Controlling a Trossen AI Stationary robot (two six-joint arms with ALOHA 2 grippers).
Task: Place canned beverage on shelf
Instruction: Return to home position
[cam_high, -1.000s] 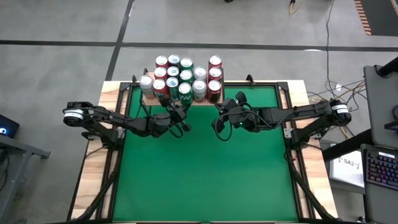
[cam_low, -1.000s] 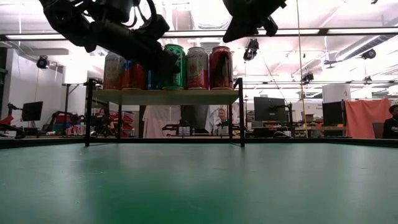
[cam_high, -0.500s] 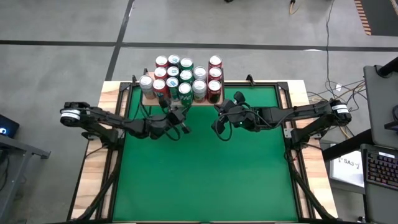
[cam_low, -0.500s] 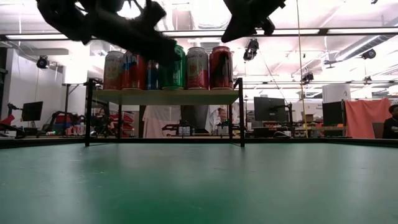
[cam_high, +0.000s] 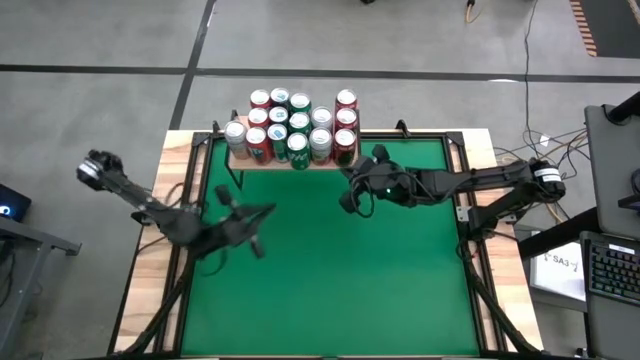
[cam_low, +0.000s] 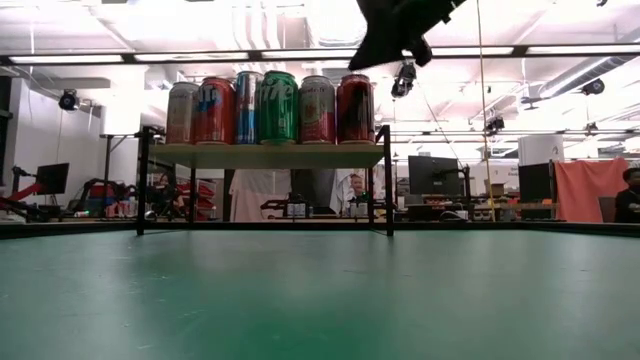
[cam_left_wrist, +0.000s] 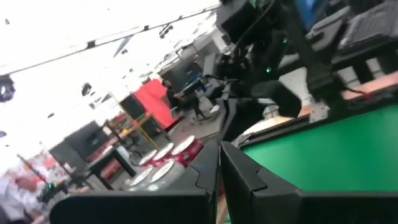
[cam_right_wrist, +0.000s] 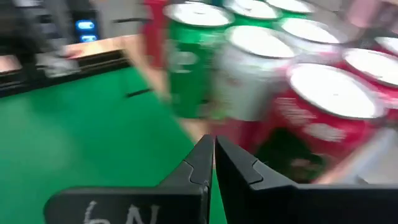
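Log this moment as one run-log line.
light-wood shelf on black legs: upright drink cans on top | left arm: over green table, jaws shut, empty | right arm: before shelf's right end, jaws shut, empty

1. The table (cam_high: 330, 285) has a flat green top framed by a light-wood border (cam_high: 150, 290).
2. The shelf (cam_low: 265, 156), a light-wood board on thin black legs (cam_low: 143, 185), stands left of the middle of the table's far edge, its feet on the green.
3. The cans (cam_high: 298, 121) stand upright on the board in tight rows, touching or nearly so, and cover almost all of it.
4. The front row, seen level from the left: a silver can (cam_low: 182, 113), a red can (cam_low: 214, 111), a blue-and-silver can (cam_low: 247, 108), a green can (cam_low: 279, 107), a red-and-white can (cam_low: 317, 110) and a dark red can (cam_low: 355, 109).
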